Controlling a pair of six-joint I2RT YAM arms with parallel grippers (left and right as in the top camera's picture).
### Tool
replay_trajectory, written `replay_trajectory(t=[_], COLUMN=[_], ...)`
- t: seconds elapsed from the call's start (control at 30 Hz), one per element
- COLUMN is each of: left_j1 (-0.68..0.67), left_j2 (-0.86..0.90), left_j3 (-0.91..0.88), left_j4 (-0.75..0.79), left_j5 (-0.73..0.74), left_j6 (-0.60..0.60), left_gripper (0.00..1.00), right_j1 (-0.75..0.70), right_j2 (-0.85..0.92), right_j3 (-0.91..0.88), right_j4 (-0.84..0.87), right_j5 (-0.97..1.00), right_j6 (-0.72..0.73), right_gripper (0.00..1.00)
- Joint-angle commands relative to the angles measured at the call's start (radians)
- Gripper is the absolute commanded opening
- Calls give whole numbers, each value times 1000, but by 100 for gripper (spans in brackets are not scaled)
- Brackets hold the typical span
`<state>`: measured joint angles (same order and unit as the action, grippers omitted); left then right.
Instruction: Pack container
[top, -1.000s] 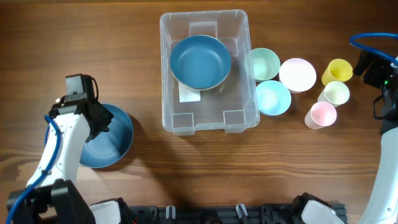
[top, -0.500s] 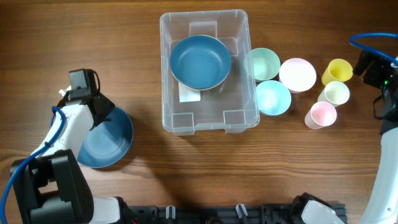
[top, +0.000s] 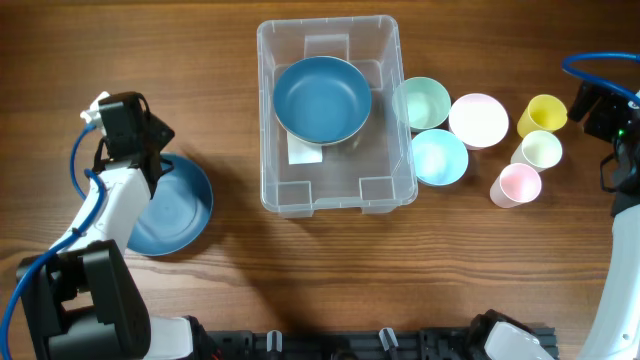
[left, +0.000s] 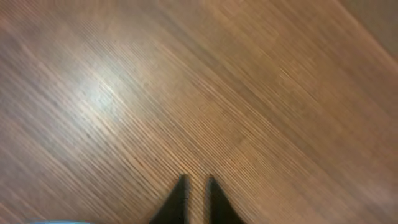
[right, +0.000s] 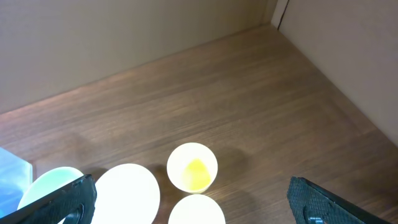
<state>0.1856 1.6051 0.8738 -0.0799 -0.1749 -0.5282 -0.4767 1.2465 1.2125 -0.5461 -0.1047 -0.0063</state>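
Note:
The container (top: 385, 190), a clear plastic bin, stands at the table's middle with a dark blue bowl (top: 322, 98) inside and a white label (top: 303, 153) on its floor. A second dark blue bowl (top: 175, 205) lies on the table at the left. My left gripper (top: 148, 150) hovers at this bowl's upper left edge; in the left wrist view its fingers (left: 196, 180) are shut and empty over bare wood. My right gripper (top: 600, 105) is open wide and empty at the far right, and in the right wrist view (right: 193, 199) it sits above the cups.
Right of the container are a mint bowl (top: 422, 102), a light blue bowl (top: 440, 157) and a white bowl (top: 479, 120). Beyond them stand a yellow cup (top: 542, 115), a cream cup (top: 538, 150) and a pink cup (top: 516, 185). The yellow cup (right: 193, 167) also shows in the right wrist view.
My left gripper has drawn back up and to the left, off the left blue bowl's rim. That bowl has shifted slightly up and left. The right arm has not moved.

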Motion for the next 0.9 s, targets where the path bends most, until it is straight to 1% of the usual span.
replay_trajectory(t=[0.0,0.1,0.17,0.2,0.3,0.37,0.43,0.6,0.73,0.87], left_j1=[7,7,7,7,6,6,6,7,7,8], left_j2=[-14,-51,-83,-100,-91,-74,-49,46,135,188], left_j3=[30,43,46,46,37,18,-14,-64,-64,-64], left_j4=[-45,-150,-257,-361,-512,-546,-529,-354,-216,-71], left_j5=[5,5,6,10,52,54,52,51,50,49], left_j6=[34,23,6,-19,-31,-30,-30,-30,-30,-26], left_gripper=[4,4,4,4,4,4,5,11,10,10], right_j1=[2,2,2,2,2,2,2,2,2,2], right_j2=[8,8,8,8,8,8,8,8,8,8], right_j3=[18,18,18,18,18,18,18,18,18,18], right_j4=[3,3,3,3,3,3,3,3,3,3], right_j5=[-9,-9,-9,-9,-9,-9,-9,-9,-9,-9], right_j6=[-13,-12,-13,-12,-13,-12,-13,-13,-13,-13], right_gripper=[100,100,100,100,100,100,100,100,100,100])
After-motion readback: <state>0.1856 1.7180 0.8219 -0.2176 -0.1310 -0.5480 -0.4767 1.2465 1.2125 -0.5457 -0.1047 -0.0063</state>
